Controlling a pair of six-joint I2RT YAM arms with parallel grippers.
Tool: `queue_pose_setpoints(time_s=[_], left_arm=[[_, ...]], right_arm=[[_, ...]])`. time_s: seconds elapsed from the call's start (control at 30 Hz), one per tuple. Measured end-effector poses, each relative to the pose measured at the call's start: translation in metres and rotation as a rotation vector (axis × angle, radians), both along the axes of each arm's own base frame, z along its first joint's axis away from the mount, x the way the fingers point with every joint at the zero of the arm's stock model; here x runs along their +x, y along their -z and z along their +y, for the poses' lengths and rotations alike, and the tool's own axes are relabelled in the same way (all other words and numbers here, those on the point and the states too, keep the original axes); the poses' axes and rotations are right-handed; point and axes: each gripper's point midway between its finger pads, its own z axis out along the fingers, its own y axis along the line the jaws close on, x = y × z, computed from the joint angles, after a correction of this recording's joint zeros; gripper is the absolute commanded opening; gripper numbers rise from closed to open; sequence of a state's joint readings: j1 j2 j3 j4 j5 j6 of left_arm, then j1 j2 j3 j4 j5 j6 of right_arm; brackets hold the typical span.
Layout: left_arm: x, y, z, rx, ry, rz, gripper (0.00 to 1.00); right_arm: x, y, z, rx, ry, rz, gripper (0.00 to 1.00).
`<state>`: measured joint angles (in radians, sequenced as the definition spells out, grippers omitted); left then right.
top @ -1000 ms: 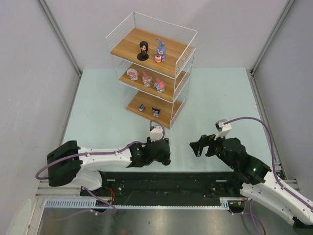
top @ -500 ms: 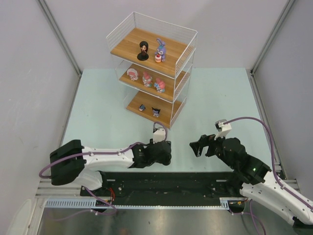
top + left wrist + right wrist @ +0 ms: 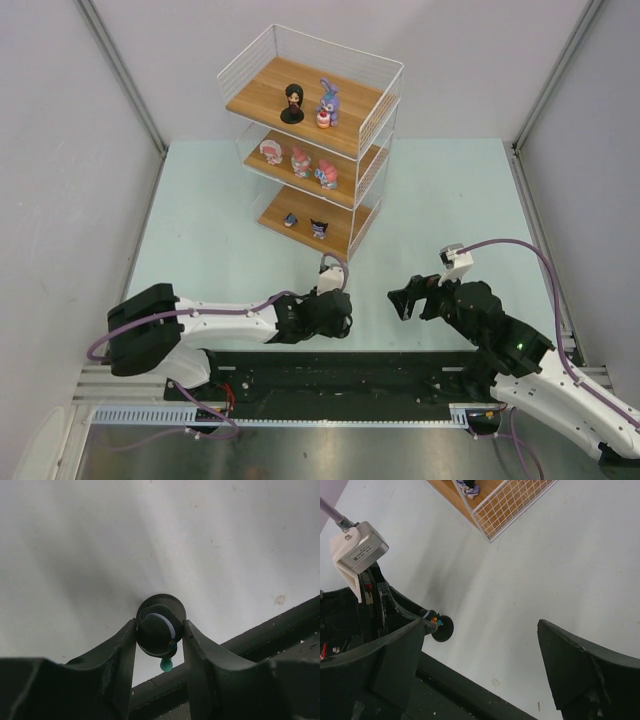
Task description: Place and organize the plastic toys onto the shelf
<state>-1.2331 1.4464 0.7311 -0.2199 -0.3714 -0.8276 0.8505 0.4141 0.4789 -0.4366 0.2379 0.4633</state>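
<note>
Well in front of the shelf [image 3: 310, 130], near the front edge of the table [image 3: 200, 230], I have the left gripper [image 3: 335, 318] down low. Its wrist camera shows both fingers [image 3: 125, 650] pinching the black-based toy [image 3: 156, 627], one finger against each side of it. I cannot tell whether the round base touches the table. The right gripper [image 3: 405, 300] sits in front of the shelf too, off its right corner, with its fingers [image 3: 395, 655] spread wide and holding nothing.

On the shelf's top board, a dark-haired figure [image 3: 292, 103] and the purple-blue bunny [image 3: 328, 103] stand side by side. Three pink-and-white toys [image 3: 300, 160] line the middle board. Two smaller toys [image 3: 319, 228] sit on the bottom board.
</note>
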Motion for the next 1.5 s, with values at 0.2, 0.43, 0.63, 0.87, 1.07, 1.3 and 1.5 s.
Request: queue_pose_setpoints(time_s=[0.2,0.43,0.63,0.87,1.07,1.3,1.5], left_arm=[[-0.002,0.0,-0.001,0.024,0.067,-0.016,0.28],[-0.003,-0.003,-0.006,0.076,0.252,-0.073,0.07],[0.001,-0.014,-0.014,0.117,0.489,-0.189,0.12],[0.01,-0.039,-0.026,0.071,0.742,-0.323,0.11],[0.017,-0.045,-0.025,0.014,0.896,-0.342,0.1],[0.01,-0.041,-0.03,0.023,1.074,-0.323,0.11],[0.007,-0.031,-0.029,0.036,1.146,-0.283,0.16]], right_arm=[[0.0,0.0,0.0,0.0,0.0,0.0,1.0],[0.0,0.0,0.0,0.0,0.0,0.0,1.0],[0.0,0.0,0.0,0.0,0.0,0.0,1.0],[0.001,0.003,0.001,-0.011,0.0,0.01,0.99],[0.001,0.004,0.001,-0.015,0.002,0.013,1.0],[0.001,0.004,0.001,-0.015,0.002,0.013,1.0],[0.001,0.005,0.001,-0.015,0.002,0.014,1.0]])
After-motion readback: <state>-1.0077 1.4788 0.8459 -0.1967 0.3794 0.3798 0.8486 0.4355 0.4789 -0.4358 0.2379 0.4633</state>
